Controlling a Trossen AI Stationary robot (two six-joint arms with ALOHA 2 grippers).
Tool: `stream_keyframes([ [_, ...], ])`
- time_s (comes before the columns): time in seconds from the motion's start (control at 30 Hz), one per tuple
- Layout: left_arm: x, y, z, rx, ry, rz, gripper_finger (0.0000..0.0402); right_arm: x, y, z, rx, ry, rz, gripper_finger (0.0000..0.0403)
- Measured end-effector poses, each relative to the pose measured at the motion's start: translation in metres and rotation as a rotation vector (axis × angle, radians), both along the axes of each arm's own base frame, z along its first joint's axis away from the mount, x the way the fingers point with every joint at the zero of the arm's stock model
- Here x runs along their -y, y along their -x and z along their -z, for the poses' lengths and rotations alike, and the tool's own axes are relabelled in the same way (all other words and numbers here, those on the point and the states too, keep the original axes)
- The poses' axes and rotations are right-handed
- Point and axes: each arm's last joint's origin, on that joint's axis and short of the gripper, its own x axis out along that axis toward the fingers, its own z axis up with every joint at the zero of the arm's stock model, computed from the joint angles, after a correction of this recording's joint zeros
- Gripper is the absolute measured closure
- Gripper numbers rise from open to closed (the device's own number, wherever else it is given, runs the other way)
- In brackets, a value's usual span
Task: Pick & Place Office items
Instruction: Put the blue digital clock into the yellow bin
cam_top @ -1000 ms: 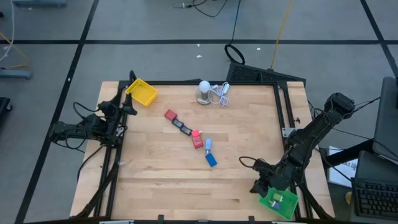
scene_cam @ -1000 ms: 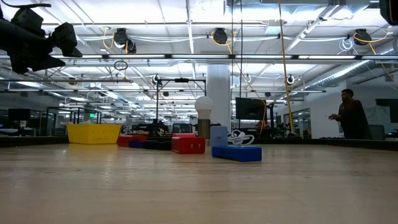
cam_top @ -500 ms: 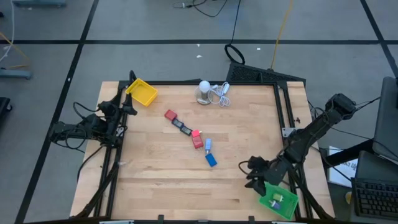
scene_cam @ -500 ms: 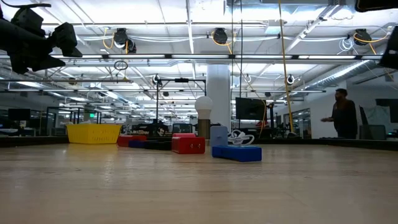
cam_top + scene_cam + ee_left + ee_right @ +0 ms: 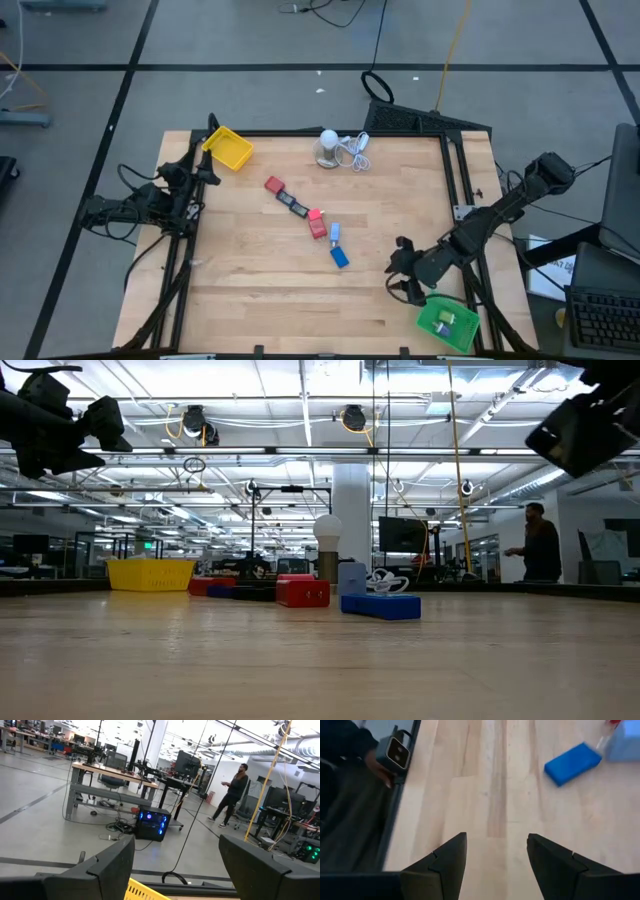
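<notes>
Status: probably two items binned, most of the job still open.

Right gripper [image 5: 398,282], lower right of the high view, sits just above the small green plastic tray [image 5: 447,323] at the table's lower-right corner. Fingers spread apart, nothing between them; the right wrist view shows bare wooden tabletop [image 5: 490,795] in the gap, with a flat blue rectangular block [image 5: 571,763] ahead of it. The tray holds two small things, one pale and one blue; I can't tell what they are.

Left gripper [image 5: 205,172] is parked at the left table edge, just below the yellow plastic tray [image 5: 229,148] in the upper left. Fingers apart, empty. That tray looks empty from above.

Left on the table, in a diagonal line through centre frame:
- small red block [image 5: 274,185], upper end
- dark flat rectangle [image 5: 293,204] next to it
- small pink bit [image 5: 314,214] touching a second red block [image 5: 318,229]
- pale blue upright block [image 5: 335,233]
- the flat blue block, lowest and nearest the right gripper

My read: the right arm is lined up toward the flat blue block as the likely next pick. About six pieces unplaced.

The white round object with coiled white cable [image 5: 331,147] at top centre is not part of the job.
</notes>
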Motion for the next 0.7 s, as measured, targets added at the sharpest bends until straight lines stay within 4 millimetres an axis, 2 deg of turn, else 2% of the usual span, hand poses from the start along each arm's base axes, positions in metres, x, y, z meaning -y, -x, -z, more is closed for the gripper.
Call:
stream_keyframes([
  [0.2, 0.000, 0.000, 0.000, 0.000, 0.000, 0.000, 0.0108, 0.013, -0.008, 0.000, 0.038, 0.101, -0.040, 0.0206],
  [0.47, 0.000, 0.000, 0.000, 0.000, 0.000, 0.000, 0.0108, 0.034, -0.019, 0.000, 0.060, 0.167, -0.004, 0.0206],
  [0.7, 0.000, 0.000, 0.000, 0.000, 0.000, 0.000, 0.0108, 0.047, -0.030, 0.008, 0.308, 0.179, 0.082, 0.0206],
])
